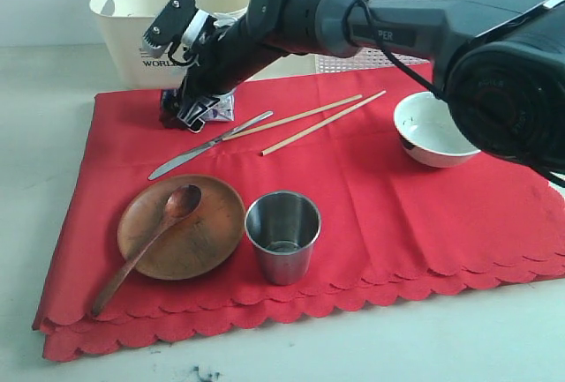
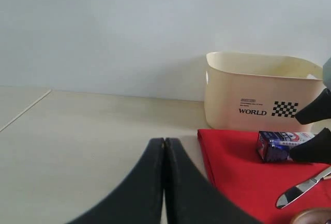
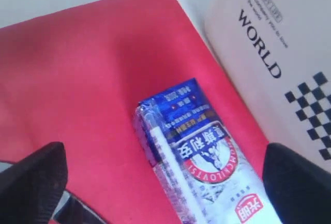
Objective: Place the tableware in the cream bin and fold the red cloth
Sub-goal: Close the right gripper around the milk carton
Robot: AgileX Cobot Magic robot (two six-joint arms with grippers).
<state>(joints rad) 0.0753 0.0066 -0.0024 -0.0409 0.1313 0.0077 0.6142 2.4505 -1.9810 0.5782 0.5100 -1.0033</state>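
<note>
Plate (image 1: 210,234), cup (image 1: 282,234), bowl (image 1: 430,147) sit on flat red cloth (image 1: 380,201).

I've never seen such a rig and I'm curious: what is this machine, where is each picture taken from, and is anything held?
It is a robot with two arms, each ending in a gripping tool. One picture is from a camera off the arms; the others look from each wrist. On the red cloth lie a plate with a spoon, knife, chopsticks, cup, bowl and milk carton, beside a cream bin. The right tool stands open around the carton, holding nothing; the left tool is shut.
</note>
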